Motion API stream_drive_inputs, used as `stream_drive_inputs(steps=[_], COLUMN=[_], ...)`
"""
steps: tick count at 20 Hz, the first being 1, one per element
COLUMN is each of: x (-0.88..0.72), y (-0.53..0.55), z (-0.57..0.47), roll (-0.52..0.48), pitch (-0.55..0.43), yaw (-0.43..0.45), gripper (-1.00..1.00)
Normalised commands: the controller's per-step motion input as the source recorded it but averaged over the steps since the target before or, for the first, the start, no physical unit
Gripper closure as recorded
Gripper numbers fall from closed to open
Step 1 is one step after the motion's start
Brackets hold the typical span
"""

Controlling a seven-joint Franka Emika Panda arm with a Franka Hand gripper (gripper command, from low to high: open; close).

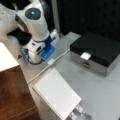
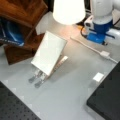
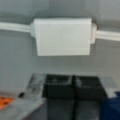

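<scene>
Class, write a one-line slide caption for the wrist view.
Shut gripper poised just short of a white cable box on the grey table.

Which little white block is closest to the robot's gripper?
The small white block on the cable, lying just ahead of the shut gripper in the wrist view. The other white block sits on the black box, farther away.

Black box [image 2: 107,97] cut off at edge

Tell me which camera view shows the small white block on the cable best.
The wrist view: the white block fills the upper frame, with the cable leaving both sides and the gripper just below it, jaws together. In both front views the block is only a small patch on the grey table.
</scene>
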Motion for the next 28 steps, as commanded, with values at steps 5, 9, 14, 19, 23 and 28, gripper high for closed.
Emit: stream_drive_inputs(steps=[5,9,14,19,23,28], x=[-0.19,-0.15,-0.09,0.01,0.10,0.28], y=[0.11,0.08,0.07,0.00,-0.02,-0.03], z=[0.03,0.07,0.10,0.15,0.17,0.30], roll=[-0.133,-0.147,-0.151,-0.157,-0.152,-0.102], pitch=[-0.080,-0.051,-0.024,0.018,0.049,0.194], yaw=[-0.025,0.019,0.014,0.041,0.038,0.041], gripper=[1.00,-1.00,-1.00,-1.00,-1.00,-1.00])
